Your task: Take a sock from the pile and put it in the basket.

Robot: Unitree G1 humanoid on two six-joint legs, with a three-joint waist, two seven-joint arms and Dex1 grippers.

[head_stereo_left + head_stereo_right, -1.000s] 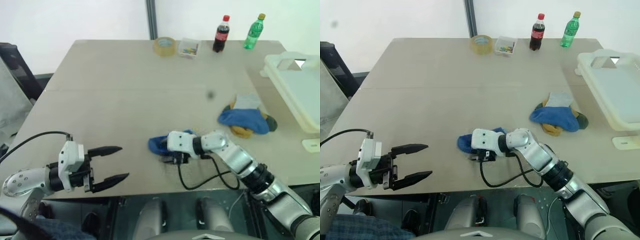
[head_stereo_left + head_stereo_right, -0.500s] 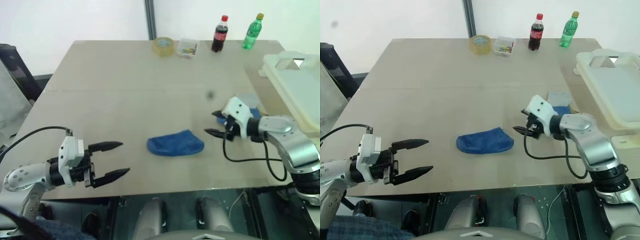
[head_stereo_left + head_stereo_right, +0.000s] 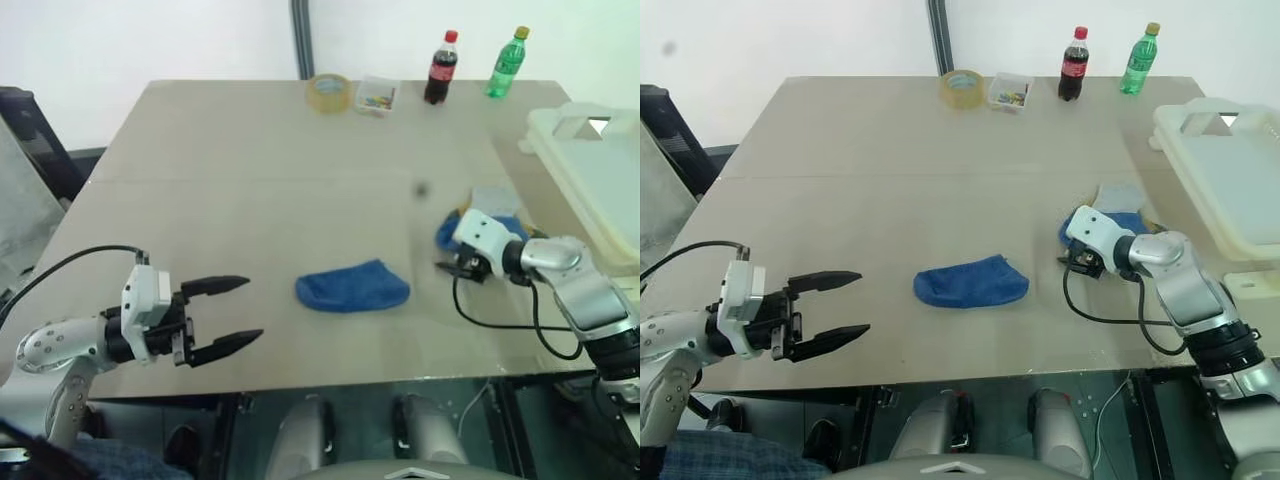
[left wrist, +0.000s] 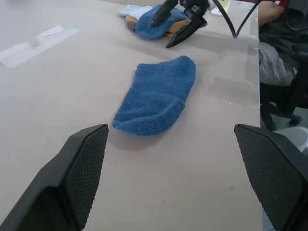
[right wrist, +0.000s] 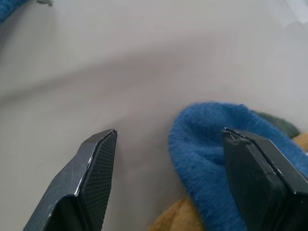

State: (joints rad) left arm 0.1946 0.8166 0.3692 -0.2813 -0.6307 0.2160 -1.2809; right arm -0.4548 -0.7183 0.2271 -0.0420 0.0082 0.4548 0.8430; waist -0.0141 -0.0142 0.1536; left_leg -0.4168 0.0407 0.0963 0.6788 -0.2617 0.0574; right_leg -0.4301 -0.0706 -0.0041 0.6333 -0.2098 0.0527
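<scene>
Beige bench [image 3: 260, 150] carries one blue sock [image 3: 352, 287] at centre frame. Right of it, the pile [image 3: 495, 215] lies beside the basket [image 3: 590, 175] at right edge. Right hand [image 3: 447, 265] spread by the pile; left hand [image 3: 228, 315] spread, lower left.

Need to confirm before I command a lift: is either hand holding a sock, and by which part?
Nothing is held. Left hand open over bare table; right hand open beside the pile.

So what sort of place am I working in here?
Probably a lab or test room, not a home: a bare beige tabletop against a plain white wall, with staged props like a roll of clear packing tape and a red-capped cola bottle.
</scene>
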